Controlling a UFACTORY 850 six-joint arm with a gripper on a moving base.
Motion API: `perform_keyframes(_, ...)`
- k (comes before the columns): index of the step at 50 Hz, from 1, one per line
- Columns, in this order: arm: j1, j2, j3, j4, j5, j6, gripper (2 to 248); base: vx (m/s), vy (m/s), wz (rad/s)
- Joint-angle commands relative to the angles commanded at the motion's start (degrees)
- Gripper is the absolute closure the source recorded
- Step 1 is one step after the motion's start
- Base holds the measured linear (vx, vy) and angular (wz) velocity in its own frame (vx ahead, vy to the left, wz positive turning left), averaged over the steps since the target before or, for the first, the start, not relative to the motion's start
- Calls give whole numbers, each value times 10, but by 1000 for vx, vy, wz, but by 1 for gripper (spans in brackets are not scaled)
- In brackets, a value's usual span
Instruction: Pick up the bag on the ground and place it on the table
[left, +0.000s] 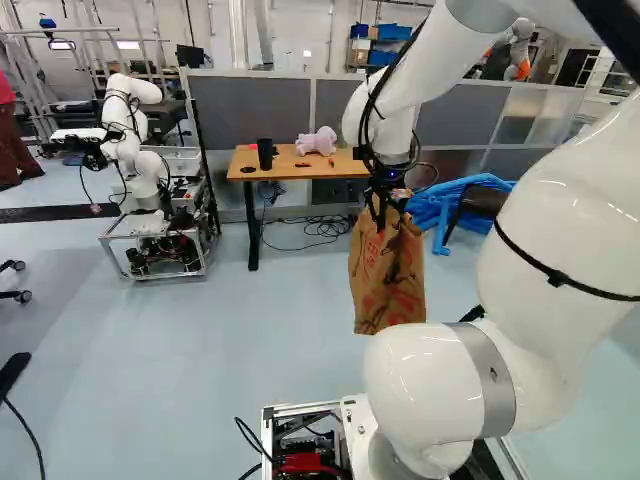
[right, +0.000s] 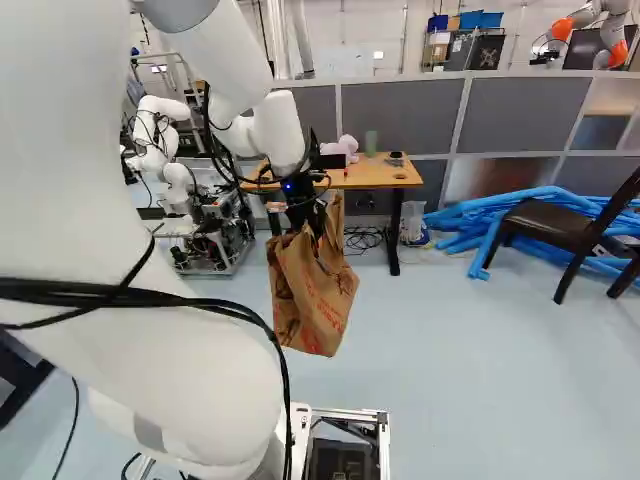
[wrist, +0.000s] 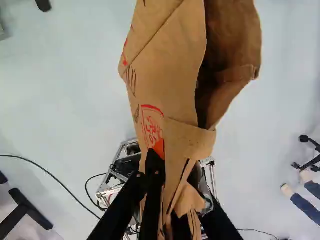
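A robot's hand (left: 384, 203) pinches a crumpled paper bag (right: 312, 295), its interior mostly shadowed, its clearance above the floor (right: 480, 390) hard to judge

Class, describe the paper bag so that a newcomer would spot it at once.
Start from the big white arm at the right of the left base view and follow it to its black fingers. From them hangs the crumpled brown paper bag, nearer than the wooden table. Red print and soft creases set it apart from the blue tubes beyond.

Dk chair (right: 552, 226) nr blue tubes (right: 462, 217); pink plush (left: 317, 142).
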Motion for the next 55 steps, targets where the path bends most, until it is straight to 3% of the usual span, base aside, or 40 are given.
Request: perform_keyframes(55, -8, 17, -96, 0, -92, 0, 229, 0, 0, 0)
